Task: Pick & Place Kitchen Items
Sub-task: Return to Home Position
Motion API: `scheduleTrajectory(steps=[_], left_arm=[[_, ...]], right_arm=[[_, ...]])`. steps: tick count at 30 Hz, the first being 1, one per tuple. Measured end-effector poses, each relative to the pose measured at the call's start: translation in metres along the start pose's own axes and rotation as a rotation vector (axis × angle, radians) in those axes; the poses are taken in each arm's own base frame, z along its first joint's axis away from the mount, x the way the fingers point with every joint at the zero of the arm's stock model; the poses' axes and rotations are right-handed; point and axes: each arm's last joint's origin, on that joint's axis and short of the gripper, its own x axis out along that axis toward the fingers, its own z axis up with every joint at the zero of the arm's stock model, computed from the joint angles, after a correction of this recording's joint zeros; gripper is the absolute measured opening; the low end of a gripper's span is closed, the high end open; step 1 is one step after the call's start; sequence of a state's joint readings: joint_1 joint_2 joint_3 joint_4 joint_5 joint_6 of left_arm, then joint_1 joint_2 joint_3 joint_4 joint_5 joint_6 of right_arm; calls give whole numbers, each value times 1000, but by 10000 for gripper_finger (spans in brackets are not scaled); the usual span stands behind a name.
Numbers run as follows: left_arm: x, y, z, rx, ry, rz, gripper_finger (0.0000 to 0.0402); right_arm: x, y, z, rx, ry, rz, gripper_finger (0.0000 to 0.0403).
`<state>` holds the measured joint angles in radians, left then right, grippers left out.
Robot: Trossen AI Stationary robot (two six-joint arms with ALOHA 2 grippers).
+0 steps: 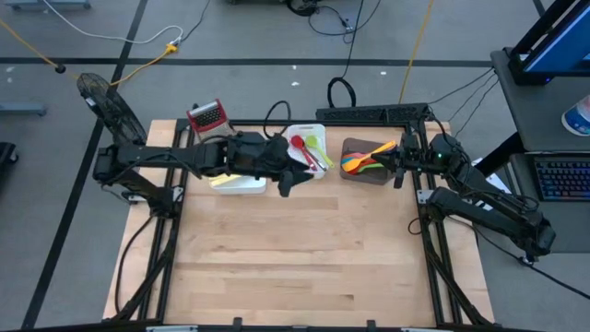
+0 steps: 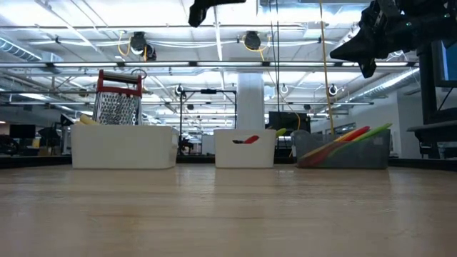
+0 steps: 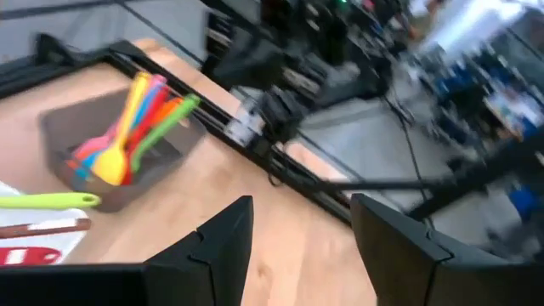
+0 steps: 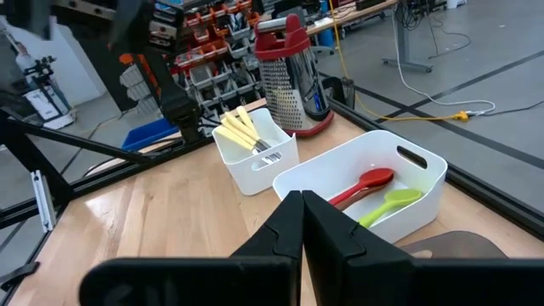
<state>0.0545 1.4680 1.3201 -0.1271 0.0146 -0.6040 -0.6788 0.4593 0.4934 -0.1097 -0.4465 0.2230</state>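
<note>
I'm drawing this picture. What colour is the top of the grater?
Red. The grater shows best in the right wrist view.

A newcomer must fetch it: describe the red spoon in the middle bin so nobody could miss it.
Three bins stand in a row at the table's far edge; go to the middle bin, between another white bin and a dark bin. Inside, beside a green spoon, lies the red spoon: nothing else there is red.
</note>
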Motion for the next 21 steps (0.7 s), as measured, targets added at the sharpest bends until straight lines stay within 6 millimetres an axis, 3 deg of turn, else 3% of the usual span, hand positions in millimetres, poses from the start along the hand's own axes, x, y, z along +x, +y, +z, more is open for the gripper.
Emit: scheduleTrajectory(steps=[4, 21], left_arm=[[-5, -5, 1, 28, 24, -74, 205], [-3, -4, -2, 87, 51, -67, 205]], right_arm=[[0, 0, 0, 0, 0, 0, 0], [0, 0, 1, -4, -8, 2, 0]])
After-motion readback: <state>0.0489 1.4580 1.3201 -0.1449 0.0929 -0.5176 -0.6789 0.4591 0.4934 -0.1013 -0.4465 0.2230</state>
